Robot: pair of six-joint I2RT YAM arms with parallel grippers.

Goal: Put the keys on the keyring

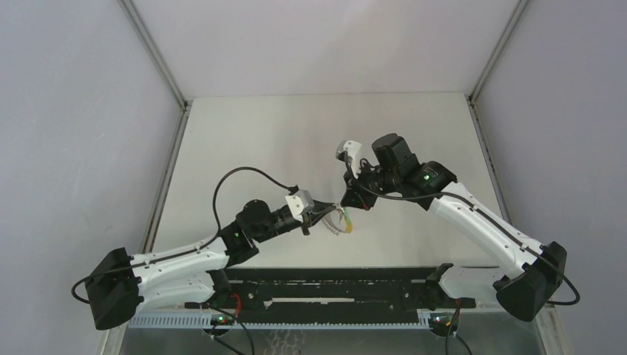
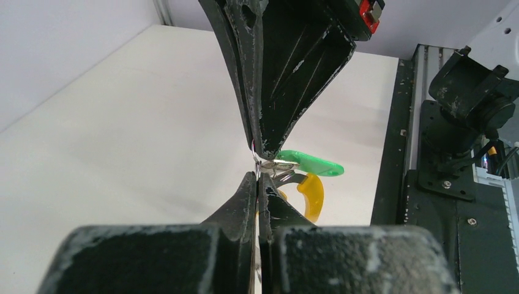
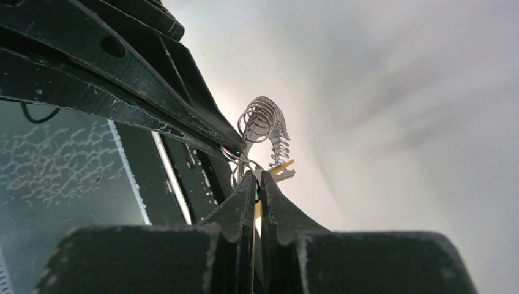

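Left gripper is clenched on the keyring's thin wire; right gripper is clenched, seemingly on the green key; tips touch above the table's near middle; yellow key dangles beside; pulling apart could slip either pinch.

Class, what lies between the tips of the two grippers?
No bare gap: thin wire of the keyring and the green key's metal end bridge them, clearest in the left wrist view.
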